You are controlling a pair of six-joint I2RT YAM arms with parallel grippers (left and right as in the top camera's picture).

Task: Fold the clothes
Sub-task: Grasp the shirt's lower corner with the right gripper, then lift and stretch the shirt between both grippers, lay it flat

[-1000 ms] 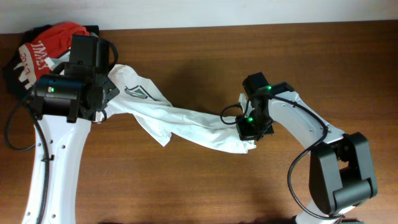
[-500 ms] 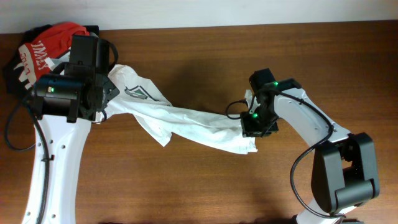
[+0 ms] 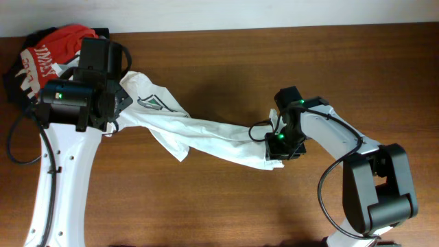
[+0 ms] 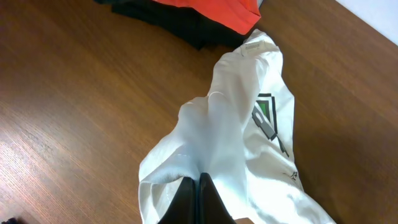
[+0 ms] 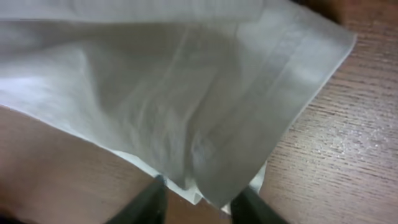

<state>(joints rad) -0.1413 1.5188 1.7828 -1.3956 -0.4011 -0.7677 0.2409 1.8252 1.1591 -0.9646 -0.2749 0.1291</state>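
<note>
The white T-shirt [image 3: 206, 130] with a small dark emblem [image 3: 152, 101] lies stretched in a twisted band across the table. My left gripper [image 4: 199, 196] is shut on a bunch of its cloth [image 4: 224, 137] near the emblem [image 4: 266, 119]. In the overhead view the left gripper [image 3: 113, 113] sits at the shirt's left end. My right gripper [image 3: 278, 152] is at the shirt's right end. In the right wrist view its fingers [image 5: 198, 202] are open, one on each side of the hem corner [image 5: 249, 118], not closed on it.
A red shirt with white lettering [image 3: 51, 51] lies on dark folded garments [image 3: 14, 79] at the back left corner; both also show at the top of the left wrist view [image 4: 211, 9]. Brown wooden table [image 3: 206, 199] all around.
My right gripper has shifted slightly along the shirt's right end and now sits open over the hem corner. The left arm and the shirt's left part have not moved.
</note>
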